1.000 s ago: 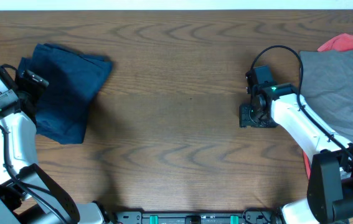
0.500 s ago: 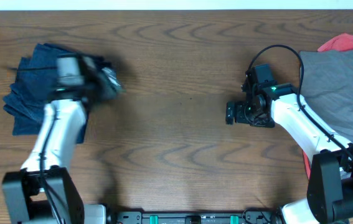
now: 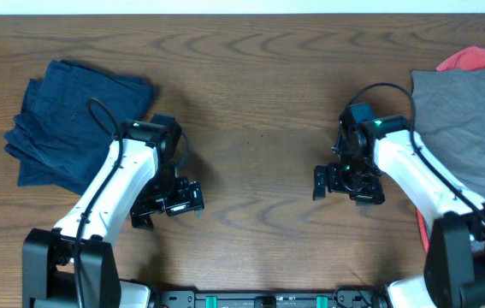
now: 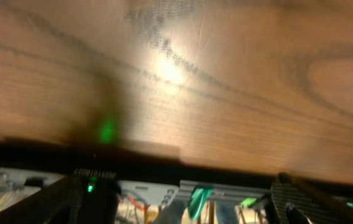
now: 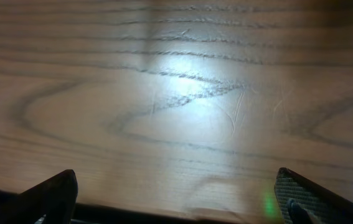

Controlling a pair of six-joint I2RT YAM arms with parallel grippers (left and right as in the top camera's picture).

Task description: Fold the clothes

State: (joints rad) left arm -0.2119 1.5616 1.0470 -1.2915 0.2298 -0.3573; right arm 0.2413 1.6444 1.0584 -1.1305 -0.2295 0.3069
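A folded stack of dark navy clothes lies at the table's far left. A grey garment lies at the right edge, with a red garment showing from under its far side. My left gripper is open and empty over bare wood, to the right of and nearer than the navy stack. In the left wrist view its fingers are spread wide near the table's front edge. My right gripper is open and empty over bare wood, left of the grey garment. Its fingers are also wide apart.
The wooden table runs across the whole view. The arm bases and a black rail sit along its front edge, and the rail also shows in the left wrist view. A white wall strip runs behind the far edge.
My left arm has swung away from the navy stack to the right and toward the front edge, leaving the stack lying flat. My right gripper has moved a little toward the front.
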